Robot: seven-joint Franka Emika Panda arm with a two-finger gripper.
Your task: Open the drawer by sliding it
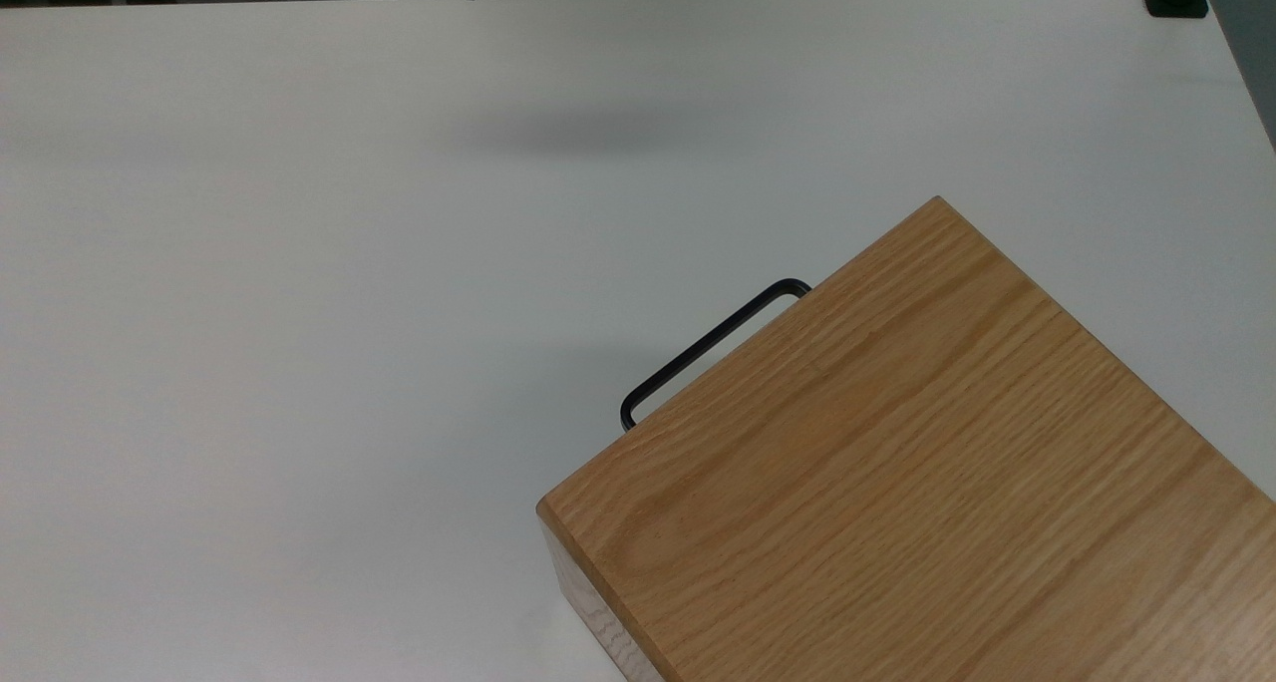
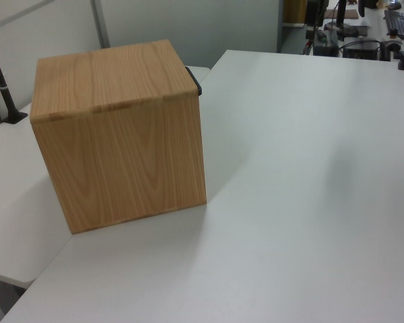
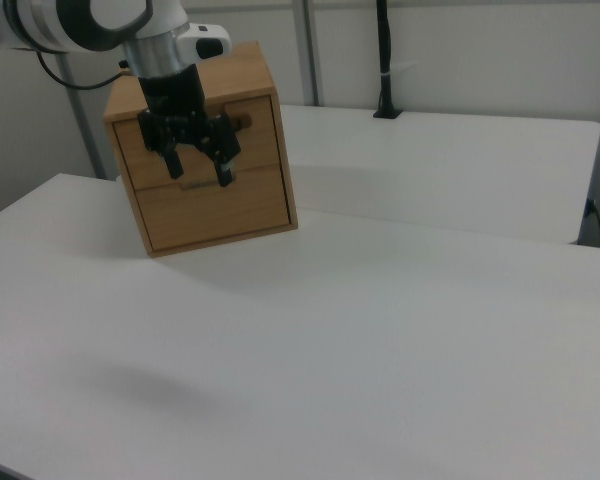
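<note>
- In the right view, the white arm point(image 3: 90, 22) enters from the right view's upper left corner, its wrist turned down.
- The black hand point(image 3: 196, 168) hangs below the wrist, pointing downward.
- Its two fingers point(image 3: 223, 160) are spread apart with a clear gap between them, gripping nothing.

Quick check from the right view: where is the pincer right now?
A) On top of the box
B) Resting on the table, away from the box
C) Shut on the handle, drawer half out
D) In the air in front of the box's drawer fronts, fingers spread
D: in the right view the pincer hangs with fingers spread in front of the box, its tips before the shut drawer.
</note>
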